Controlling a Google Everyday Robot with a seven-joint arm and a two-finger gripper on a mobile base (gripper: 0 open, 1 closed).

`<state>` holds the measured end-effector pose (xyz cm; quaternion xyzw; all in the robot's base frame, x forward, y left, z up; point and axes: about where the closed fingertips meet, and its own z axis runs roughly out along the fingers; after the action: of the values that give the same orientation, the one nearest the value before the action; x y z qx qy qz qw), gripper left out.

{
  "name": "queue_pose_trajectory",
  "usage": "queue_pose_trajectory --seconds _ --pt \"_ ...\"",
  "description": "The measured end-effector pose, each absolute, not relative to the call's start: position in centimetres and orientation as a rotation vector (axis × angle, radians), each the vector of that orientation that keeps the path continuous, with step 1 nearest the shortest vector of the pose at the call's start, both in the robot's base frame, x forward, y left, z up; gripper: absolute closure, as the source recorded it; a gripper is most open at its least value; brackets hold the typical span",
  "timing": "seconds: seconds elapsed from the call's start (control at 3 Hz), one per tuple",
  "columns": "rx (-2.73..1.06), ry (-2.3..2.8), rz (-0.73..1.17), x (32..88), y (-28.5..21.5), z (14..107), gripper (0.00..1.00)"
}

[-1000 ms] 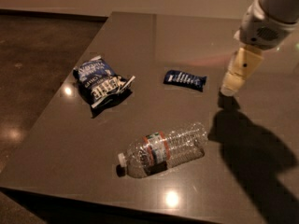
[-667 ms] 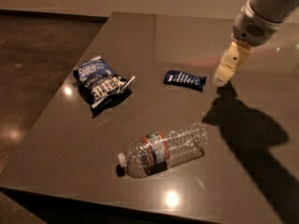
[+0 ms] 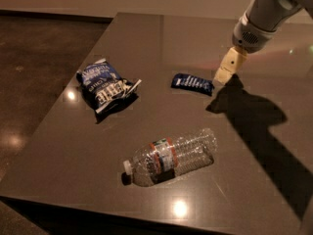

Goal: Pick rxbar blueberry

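The rxbar blueberry (image 3: 192, 83) is a small flat dark blue wrapper with pale lettering, lying flat on the dark table (image 3: 205, 38) right of centre. My gripper (image 3: 228, 68) hangs from the white arm at the upper right. Its pale tip is just right of the bar's right end and slightly above it, not touching it.
A blue-and-white chip bag (image 3: 104, 84) lies to the left of the bar. A clear plastic bottle (image 3: 171, 156) lies on its side nearer the front edge. The table's left edge drops to a dark floor (image 3: 34, 62). My arm casts a broad shadow at right.
My gripper has moved left and a little away from the camera, ending close beside the bar's right end. The bar, bag and bottle have not moved.
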<state>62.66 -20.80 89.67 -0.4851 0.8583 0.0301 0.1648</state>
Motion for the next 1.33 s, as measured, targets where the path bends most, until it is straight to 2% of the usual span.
queue_pose_trajectory --seconds 1.0,1.33 --pt "-1.483 2.442 0.146 63.3 -18.0 84.7 0.00" --pt "-1.496 2.435 0.169 63.3 -17.0 84.0 0.25"
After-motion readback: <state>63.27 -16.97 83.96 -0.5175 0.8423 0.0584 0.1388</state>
